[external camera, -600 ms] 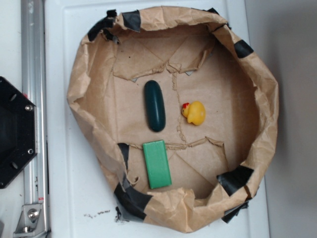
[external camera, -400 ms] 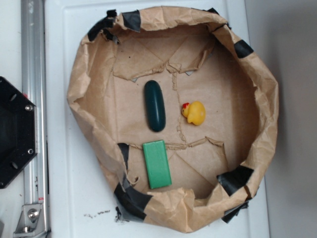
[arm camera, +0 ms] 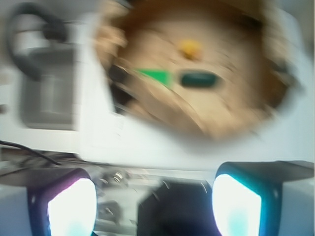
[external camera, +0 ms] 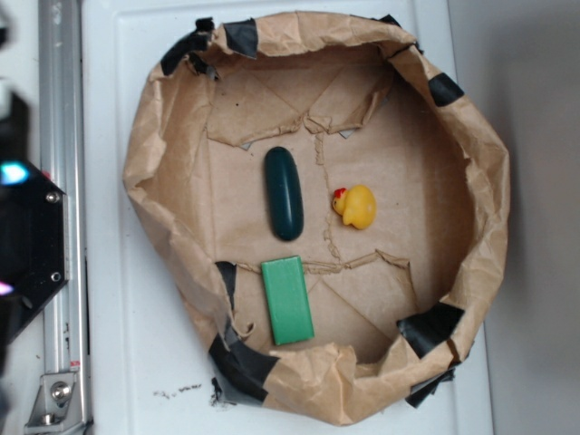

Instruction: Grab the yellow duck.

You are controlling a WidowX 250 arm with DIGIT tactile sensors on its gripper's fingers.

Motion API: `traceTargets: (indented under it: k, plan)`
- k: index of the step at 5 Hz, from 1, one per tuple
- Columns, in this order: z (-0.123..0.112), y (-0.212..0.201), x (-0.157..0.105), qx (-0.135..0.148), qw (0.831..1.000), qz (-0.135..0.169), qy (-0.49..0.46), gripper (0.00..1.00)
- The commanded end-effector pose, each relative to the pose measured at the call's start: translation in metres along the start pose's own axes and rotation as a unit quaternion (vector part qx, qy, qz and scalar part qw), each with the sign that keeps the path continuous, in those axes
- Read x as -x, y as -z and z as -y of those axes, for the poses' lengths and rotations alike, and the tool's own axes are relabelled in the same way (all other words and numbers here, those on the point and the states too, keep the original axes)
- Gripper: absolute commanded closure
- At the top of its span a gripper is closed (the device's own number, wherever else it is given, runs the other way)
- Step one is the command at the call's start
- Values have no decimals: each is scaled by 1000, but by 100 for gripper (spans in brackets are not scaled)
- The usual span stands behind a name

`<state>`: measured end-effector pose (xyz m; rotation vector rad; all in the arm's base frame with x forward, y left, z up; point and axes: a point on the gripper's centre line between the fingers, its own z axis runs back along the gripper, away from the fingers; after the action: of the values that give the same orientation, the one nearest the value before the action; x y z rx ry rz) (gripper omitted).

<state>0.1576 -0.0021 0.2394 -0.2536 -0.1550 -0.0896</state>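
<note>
The yellow duck [external camera: 357, 206] lies on its side on the brown paper floor of the basin, right of centre, its red beak pointing left. In the blurred wrist view the yellow duck [arm camera: 189, 49] shows as a small spot far ahead. My gripper [external camera: 7, 231] shows only as a blurred dark shape with two glowing spots at the left edge, well outside the basin and far from the duck. In the wrist view my gripper [arm camera: 155, 206] is open, its lit fingertips [arm camera: 71, 209] wide apart with nothing between them.
A crumpled brown paper basin [external camera: 145, 163], taped with black, holds a dark green capsule [external camera: 284, 193] left of the duck and a flat green block [external camera: 287, 300] in front. The black robot base [external camera: 32, 254] and a metal rail [external camera: 62, 109] lie at the left.
The gripper has come into the exterior view at the left edge, blurred by motion. The duck and both green items have not moved.
</note>
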Motion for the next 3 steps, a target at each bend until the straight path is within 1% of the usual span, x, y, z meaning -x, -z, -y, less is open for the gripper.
traceTargets:
  k: [1,2,3]
  plan:
    - [-3,15,-56,-76,995,43,38,0]
    - [-10,47,-69,-112,992,39,44,0]
    - [-26,79,-79,-139,989,26,30,0]
